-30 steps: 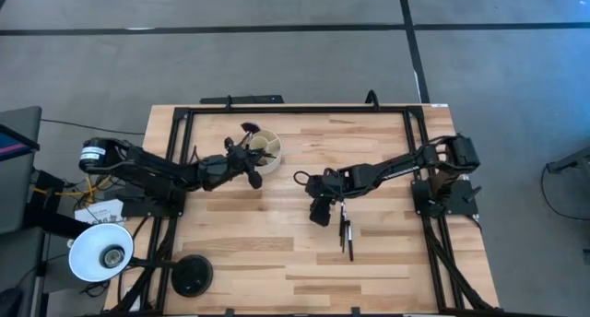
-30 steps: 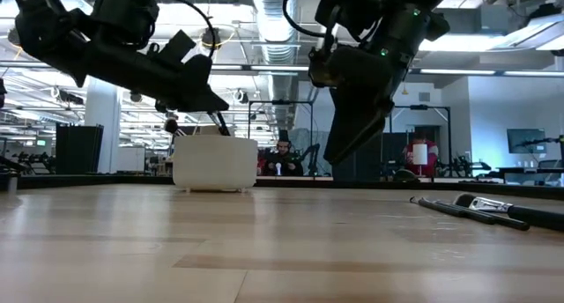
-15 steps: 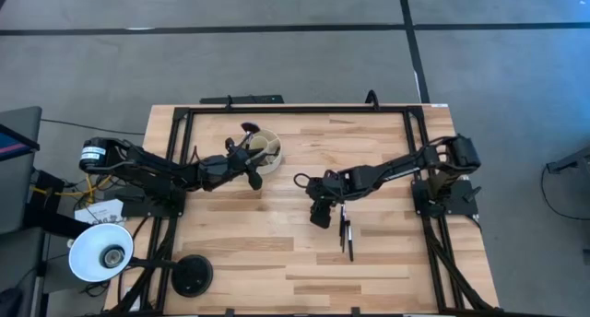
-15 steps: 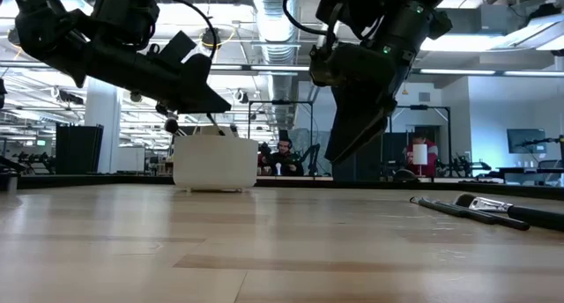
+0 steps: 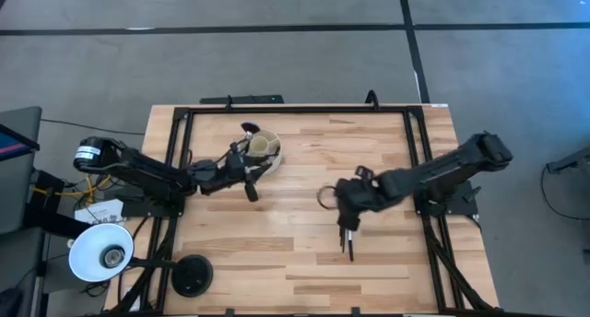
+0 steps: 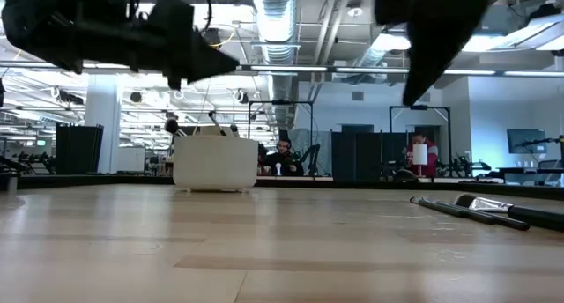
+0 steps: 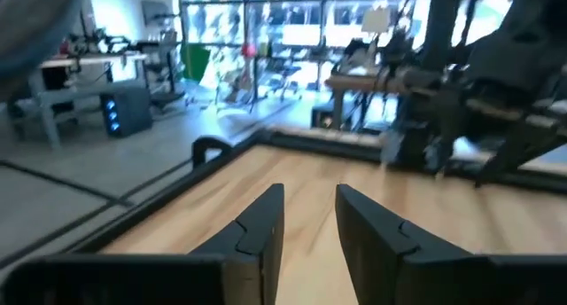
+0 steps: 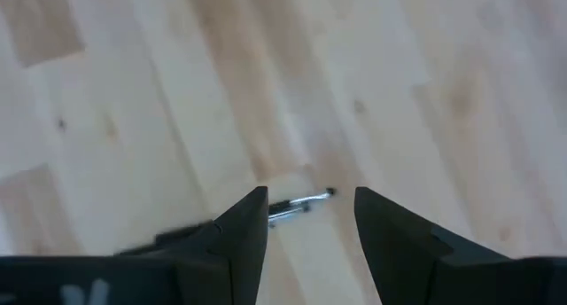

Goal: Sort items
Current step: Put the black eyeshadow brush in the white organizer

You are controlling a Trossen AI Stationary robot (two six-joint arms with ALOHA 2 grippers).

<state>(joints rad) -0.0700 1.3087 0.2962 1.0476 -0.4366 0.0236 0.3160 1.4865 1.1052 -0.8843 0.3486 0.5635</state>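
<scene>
**Both grippers empty, brushes split between cup and table**

Fingers on both arms are spread with nothing between them. Right gripper (image 5: 348,227) is well above the table (image 5: 304,262), just right of centre, pointing down at the loose brushes (image 5: 348,241). Its wrist view shows the gap between the fingers (image 8: 237,238) framing two thin brushes (image 8: 297,205) lying on the wood, silvery ends toward 3 o'clock; no contact visible.

Left gripper (image 5: 249,190) sits at roughly 7 o'clock off the cup (image 5: 265,153), with its fingers over it. Wrist view: fingers (image 7: 257,234) parted, only bare wood between them.

Loose brushes: a small bunch lying nearly parallel, running 12 to 6 on the table, right under the right gripper. From the low view they lie flat at the far right (image 6: 480,211); at least two dark handles, one with a silvery ferrule. Exact count: can't tell.

Cup stands upright at upper-left of centre, cream, with several brushes (image 6: 211,120) upright in it; one dark fluffy head (image 5: 248,129) pokes out at about 10 o'clock of the rim. Which compartment each is in: can't tell.

Person visible in the room behind the cup (image 6: 283,156).
</scene>
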